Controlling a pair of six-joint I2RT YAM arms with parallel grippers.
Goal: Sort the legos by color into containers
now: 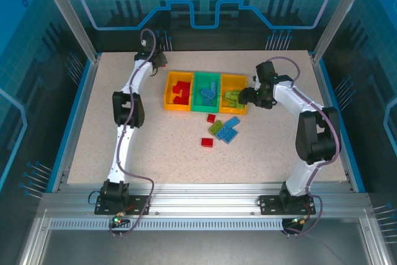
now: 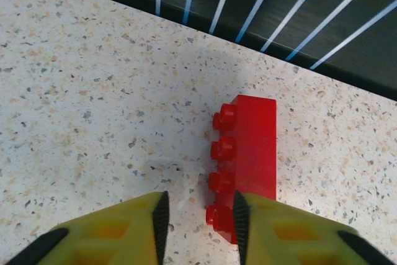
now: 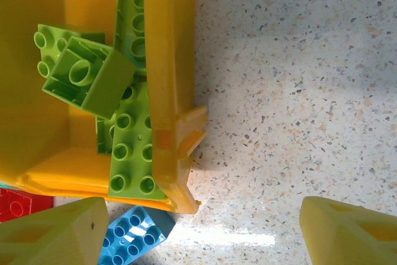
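Legos (image 1: 221, 130) are lying partly sorted in the top external view: red ones are sitting in the left yellow container (image 1: 167, 94), blue in the green container (image 1: 205, 109), light green in the right yellow container (image 1: 234, 76), with a few loose on the worktop (image 1: 155, 153) just in front, while the left end effector (image 1: 158, 58) is reaching to the far edge and the right end effector (image 1: 244, 96) is hanging beside the right-hand bin; in the left wrist view the left end effector (image 2: 200, 208) is showing its fingers narrowly apart, one pad (image 2: 239, 228) overlapping the near end of a red brick (image 2: 251, 147), not clamped on it, probably lining up a pinch; in the right wrist view the right end effector (image 3: 201, 215) is hanging wide apart, gripping nothing, by a corner of the right yellow container (image 3: 166, 79), likely to reach the blue brick (image 3: 133, 237) just outside its wall
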